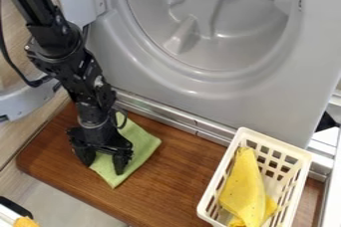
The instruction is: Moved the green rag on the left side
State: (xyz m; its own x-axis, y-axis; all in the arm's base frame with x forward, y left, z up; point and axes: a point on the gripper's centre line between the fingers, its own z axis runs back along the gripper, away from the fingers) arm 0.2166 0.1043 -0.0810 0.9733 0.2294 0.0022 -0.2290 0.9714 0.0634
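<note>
The black gripper [104,168] hangs down over the lower left part of the green rag [142,144]. Its two fingers stand apart, one near the rag's left edge and the other over its lower part. The rag lies flat on the left side of the brown wooden board [174,186], slanting from upper right of the gripper down to the board's front area. The arm and gripper hide part of the rag; whether the fingertips touch it, I cannot tell.
A white slatted basket [221,172] with a yellow cloth [243,191] inside stands at the right of the board. Behind the board rises a grey machine front with a round drum opening [220,27]; its open door is at the upper left. An orange item [26,222] shows at the lower left corner.
</note>
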